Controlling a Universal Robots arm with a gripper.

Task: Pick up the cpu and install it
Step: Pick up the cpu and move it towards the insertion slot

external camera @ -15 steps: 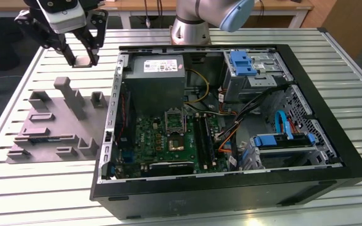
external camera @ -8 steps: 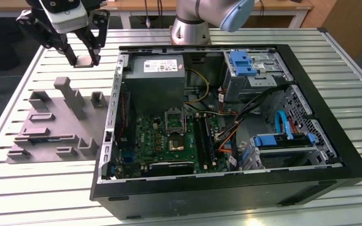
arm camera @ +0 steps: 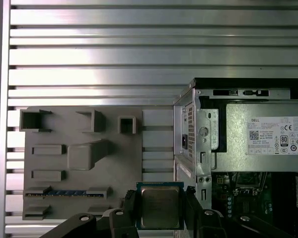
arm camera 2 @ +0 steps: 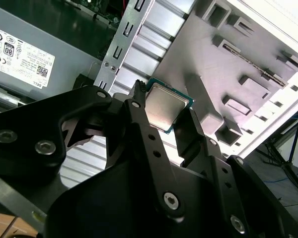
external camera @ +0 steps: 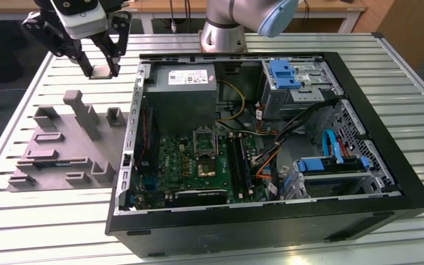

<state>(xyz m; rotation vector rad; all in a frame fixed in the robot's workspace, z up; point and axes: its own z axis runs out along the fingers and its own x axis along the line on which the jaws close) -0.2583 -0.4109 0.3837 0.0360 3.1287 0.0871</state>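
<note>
Gripping the small flat square silvery-topped cpu by its edges, your black jaws are clamped on it, up over the slatted metal surface beside the grey plastic tray and the open black computer case. Careful: only thin rims are pinched, so a jolt could slip it, and a tilted chip would seat badly on the green motherboard.
</note>
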